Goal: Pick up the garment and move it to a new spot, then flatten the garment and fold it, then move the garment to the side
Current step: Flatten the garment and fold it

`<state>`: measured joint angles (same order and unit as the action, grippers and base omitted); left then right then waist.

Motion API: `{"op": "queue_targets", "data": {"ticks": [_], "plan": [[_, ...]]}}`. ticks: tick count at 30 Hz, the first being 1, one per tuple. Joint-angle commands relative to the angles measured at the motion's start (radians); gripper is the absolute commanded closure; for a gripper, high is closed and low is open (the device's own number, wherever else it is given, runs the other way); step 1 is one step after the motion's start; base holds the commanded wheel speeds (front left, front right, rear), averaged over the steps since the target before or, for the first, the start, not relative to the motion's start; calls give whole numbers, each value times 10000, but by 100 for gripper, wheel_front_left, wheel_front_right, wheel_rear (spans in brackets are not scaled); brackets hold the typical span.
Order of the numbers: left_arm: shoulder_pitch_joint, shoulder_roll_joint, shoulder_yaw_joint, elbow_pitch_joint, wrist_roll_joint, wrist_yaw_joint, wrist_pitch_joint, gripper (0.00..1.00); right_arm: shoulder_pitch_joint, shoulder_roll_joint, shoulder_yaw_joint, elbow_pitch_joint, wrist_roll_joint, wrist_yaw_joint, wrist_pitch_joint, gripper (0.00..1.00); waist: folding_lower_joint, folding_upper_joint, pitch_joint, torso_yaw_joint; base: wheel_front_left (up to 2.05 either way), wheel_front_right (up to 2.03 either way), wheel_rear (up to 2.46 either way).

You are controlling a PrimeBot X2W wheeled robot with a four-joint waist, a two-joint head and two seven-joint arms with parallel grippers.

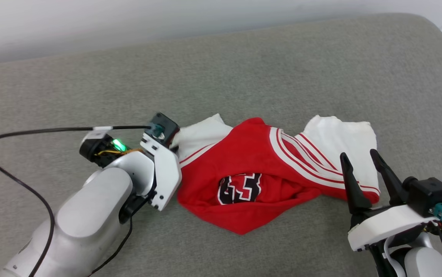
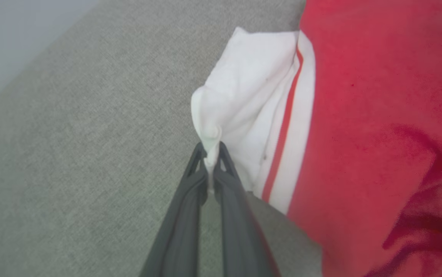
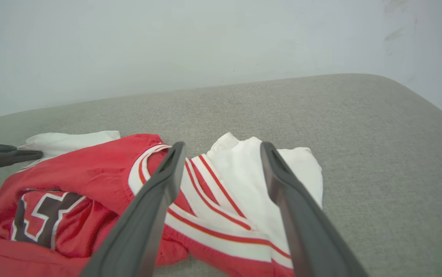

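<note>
**Red garment, one small pinch**

My left tool is pressed together on a little fold at the edge of the white sleeve. My right tool stands spread near the other sleeve and holds nothing. The garment lies crumpled near the middle of the grey cushion, away from its far edge. Such a thin bite may slip when I lift, or the shirt may drag one-sided. The black number print is creased, so I cannot read it surely. No brand shows.

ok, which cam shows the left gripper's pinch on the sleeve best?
Left wrist view: left gripper shut on the garment at its bunched white sleeve edge, close up. Head view: its wrist hides the fingers. Right wrist view: fingers small at the left edge.
</note>
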<state>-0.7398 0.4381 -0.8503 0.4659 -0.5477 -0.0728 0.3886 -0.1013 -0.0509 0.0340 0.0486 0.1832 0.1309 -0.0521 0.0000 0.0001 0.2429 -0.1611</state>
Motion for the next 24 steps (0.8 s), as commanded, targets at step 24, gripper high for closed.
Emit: {"op": "queue_targets", "data": {"ticks": [24], "plan": [[6454, 1283, 2099, -3125, -2645, 3356, -2008, 83, 1049, 11, -666, -587, -83, -3, 1002, 0, 0, -1, -1645, 2253, 0, 0, 0]]}}
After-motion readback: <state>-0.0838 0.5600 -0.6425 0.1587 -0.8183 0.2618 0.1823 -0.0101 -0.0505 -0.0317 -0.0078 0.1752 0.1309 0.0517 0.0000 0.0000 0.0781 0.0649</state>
